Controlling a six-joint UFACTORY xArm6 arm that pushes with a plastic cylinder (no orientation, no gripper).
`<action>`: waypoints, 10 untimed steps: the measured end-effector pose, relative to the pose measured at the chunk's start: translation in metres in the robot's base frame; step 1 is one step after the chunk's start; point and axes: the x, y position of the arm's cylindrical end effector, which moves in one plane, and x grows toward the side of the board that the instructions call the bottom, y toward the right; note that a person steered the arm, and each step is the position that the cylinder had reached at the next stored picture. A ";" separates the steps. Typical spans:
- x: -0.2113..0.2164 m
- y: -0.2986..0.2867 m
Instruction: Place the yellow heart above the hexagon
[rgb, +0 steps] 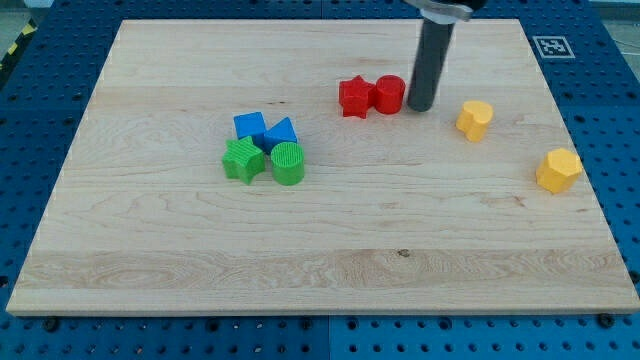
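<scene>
Camera view is showing my tip, a bare rod with no end effector jaws, sitting beside the red cylinder, so I'm steering right to get against the left side of the yellow heart, nudging it above the yellow hexagon.

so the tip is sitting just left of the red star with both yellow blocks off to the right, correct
Not quite. In the camera view my tip sits just to the view's right of the red cylinder, not left of the red star. The rest holds: the yellow heart and the yellow hexagon both lie further to the view's right.
</scene>
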 end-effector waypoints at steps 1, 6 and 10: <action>0.036 0.025; 0.009 0.073; 0.028 0.104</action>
